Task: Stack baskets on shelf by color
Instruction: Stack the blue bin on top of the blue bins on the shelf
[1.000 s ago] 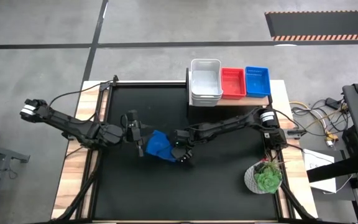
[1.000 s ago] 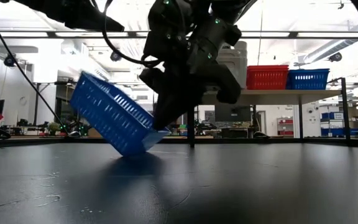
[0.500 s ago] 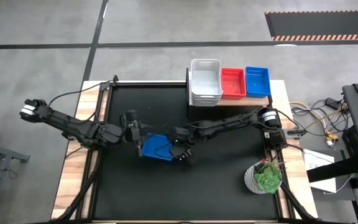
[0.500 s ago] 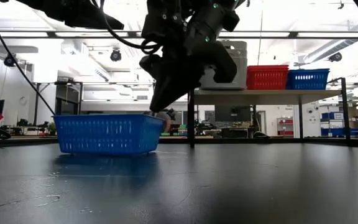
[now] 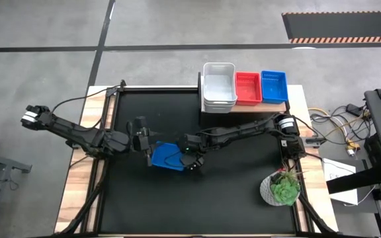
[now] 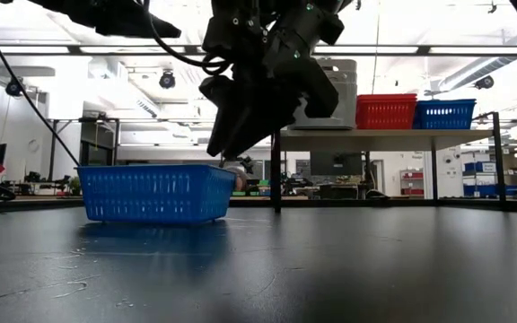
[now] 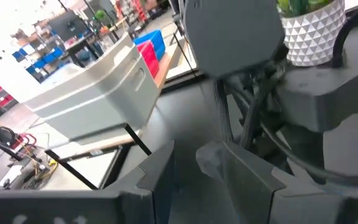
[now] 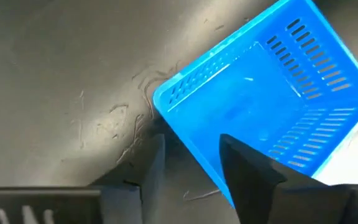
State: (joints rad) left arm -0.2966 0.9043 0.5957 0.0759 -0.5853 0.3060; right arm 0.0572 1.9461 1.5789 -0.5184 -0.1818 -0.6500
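Observation:
One blue basket [image 5: 166,157] sits flat on its bottom on the black table, also in the low view [image 6: 155,193]. My right gripper [image 8: 191,146] hovers open over its right end; one finger is outside the end wall [image 8: 182,121], the other over the inside, and neither touches it. My left gripper [image 5: 148,151] is open and holds nothing [image 7: 185,155], just left of the basket. At the far right, the shelf [image 5: 280,104] carries stacked white baskets [image 5: 219,86], a red basket [image 5: 248,88] and a blue basket [image 5: 274,86].
A white pot with a green plant [image 5: 282,188] stands at the table's near right corner. The shelf's black legs [image 6: 276,170] stand to the right of the blue basket in the low view. Bare black tabletop [image 5: 230,198] lies near and to the right of the arms.
The blue basket was tilted, its left end up in the air, its right end held low by my right gripper and one lower edge on the table. It has dropped flat onto its bottom. My right gripper has let go and risen a little above the basket's right end.

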